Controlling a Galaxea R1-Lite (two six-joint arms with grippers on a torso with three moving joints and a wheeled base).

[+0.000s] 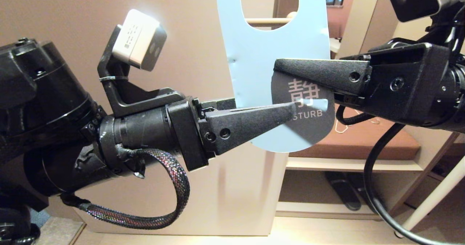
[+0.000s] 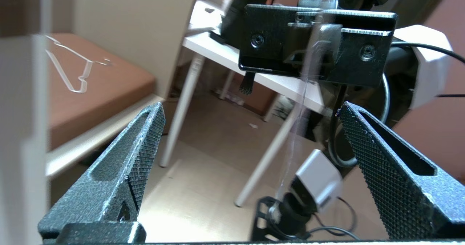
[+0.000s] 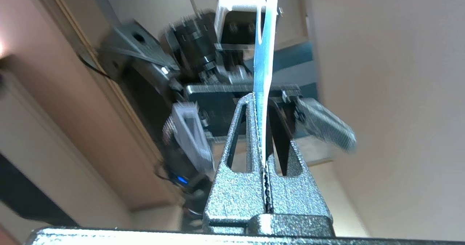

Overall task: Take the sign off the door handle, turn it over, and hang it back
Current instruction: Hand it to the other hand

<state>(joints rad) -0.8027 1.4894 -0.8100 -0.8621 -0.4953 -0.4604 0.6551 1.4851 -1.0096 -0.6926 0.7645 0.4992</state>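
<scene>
Item: sign point(image 1: 254, 63), blue face outward, off the door handle point(image 1: 269, 20), which shows through its oval hole. Right gripper point(image 1: 281, 68) pinches its right edge tight. Left gripper point(image 2: 250, 125) gapes wide, card edge-on between its jaws. Advice: square the left jaws before closing; release right only afterwards.

The left gripper point(image 2: 250, 110) has its two textured fingers point(image 2: 141, 154) spread wide apart. Between them the sign point(image 2: 303, 103) shows edge-on as a thin pale line, touching neither finger. Beyond it, the right gripper point(image 2: 319, 48) is clamped on the far edge. A white wire hanger point(image 2: 72, 70) lies on a brown cushion point(image 2: 105, 92), beside a white table point(image 2: 232, 61).
</scene>
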